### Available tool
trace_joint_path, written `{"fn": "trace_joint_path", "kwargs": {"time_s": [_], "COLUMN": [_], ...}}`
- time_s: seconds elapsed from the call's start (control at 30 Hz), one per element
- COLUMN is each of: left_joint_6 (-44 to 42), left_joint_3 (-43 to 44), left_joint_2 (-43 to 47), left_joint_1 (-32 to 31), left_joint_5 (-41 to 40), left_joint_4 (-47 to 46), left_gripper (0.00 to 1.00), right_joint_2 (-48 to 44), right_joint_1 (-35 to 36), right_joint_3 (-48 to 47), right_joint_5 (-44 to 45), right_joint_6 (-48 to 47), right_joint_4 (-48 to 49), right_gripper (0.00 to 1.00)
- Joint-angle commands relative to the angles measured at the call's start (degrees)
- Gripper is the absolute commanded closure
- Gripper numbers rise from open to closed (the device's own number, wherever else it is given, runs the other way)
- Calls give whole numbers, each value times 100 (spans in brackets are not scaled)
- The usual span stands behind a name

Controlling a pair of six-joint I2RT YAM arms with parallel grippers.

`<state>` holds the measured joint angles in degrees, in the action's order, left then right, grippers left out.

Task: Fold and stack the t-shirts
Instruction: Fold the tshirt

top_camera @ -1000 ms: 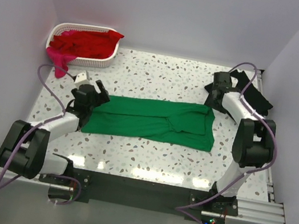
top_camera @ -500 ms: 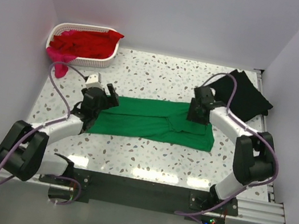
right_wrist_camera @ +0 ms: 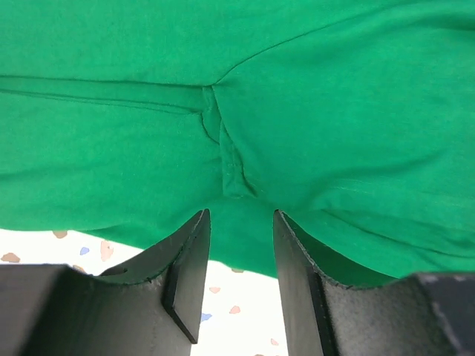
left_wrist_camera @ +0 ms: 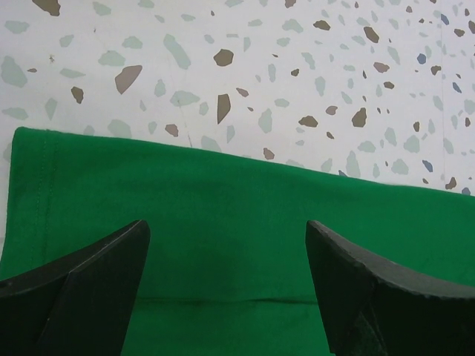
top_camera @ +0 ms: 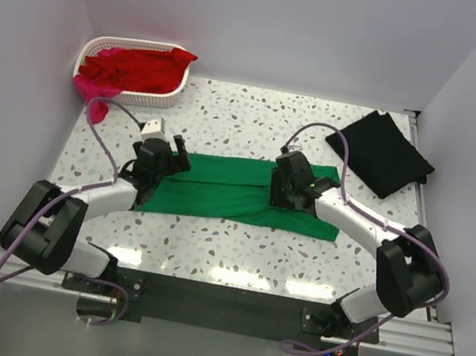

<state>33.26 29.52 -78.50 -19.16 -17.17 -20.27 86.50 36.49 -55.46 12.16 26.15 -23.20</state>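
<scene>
T-shirt (top_camera: 217, 195) in green is laid beneath wide-apart left fingers (left_wrist_camera: 89, 282). Its crease is framed between narrowly parted right fingers (right_wrist_camera: 185, 274).

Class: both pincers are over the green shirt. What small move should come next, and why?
Probably close the right pincer on the crease in the middle of the green shirt: its jaws are over that crease, apart, and the left pincer stands open over the left end.
</scene>
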Motion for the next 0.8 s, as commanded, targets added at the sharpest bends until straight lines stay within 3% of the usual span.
{"fn": "trace_joint_path", "kwargs": {"time_s": [0.0,0.5,0.77], "left_joint_6": [-188,-241,-232], "left_joint_3": [221,248,247], "left_joint_2": [-51,-227,-280], "left_joint_1": [0,35,61], "left_joint_5": [-85,-182,-164], "left_joint_4": [-346,-355,-372], "left_gripper": [9,8,8], "right_joint_2": [305,1018,1150], "right_joint_1": [104,174,183], "right_joint_3": [-87,-342,-465], "right_joint_5": [-144,-136,84], "right_joint_6": [31,-49,-58], "right_joint_4": [228,360,246], "right_gripper": [57,59,69]}}
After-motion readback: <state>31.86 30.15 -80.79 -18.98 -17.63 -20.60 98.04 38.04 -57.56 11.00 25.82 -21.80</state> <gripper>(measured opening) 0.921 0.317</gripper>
